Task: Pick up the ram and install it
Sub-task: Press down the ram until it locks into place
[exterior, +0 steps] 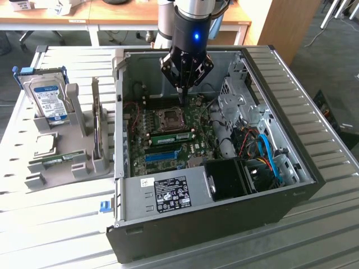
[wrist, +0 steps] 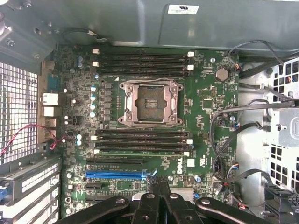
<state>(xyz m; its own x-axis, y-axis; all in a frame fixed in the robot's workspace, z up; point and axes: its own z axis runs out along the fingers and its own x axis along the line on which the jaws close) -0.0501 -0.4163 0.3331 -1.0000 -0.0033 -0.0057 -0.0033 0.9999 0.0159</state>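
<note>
The black gripper (exterior: 183,96) hangs with its jaws closed and empty inside the open black computer case (exterior: 291,190), above the green motherboard (wrist: 205,100). A slim green ram stick (exterior: 171,136) sits in a slot just beside the square silver processor socket (exterior: 168,117); another green stick (exterior: 53,161) lies on the grey holder (exterior: 84,157) beside the case

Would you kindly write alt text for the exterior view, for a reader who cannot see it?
A robot gripper, shut, hangs over the motherboard inside an open computer case. To the exterior view's left, a grey holder carries a hard drive, a processor chip and the ram.
</note>
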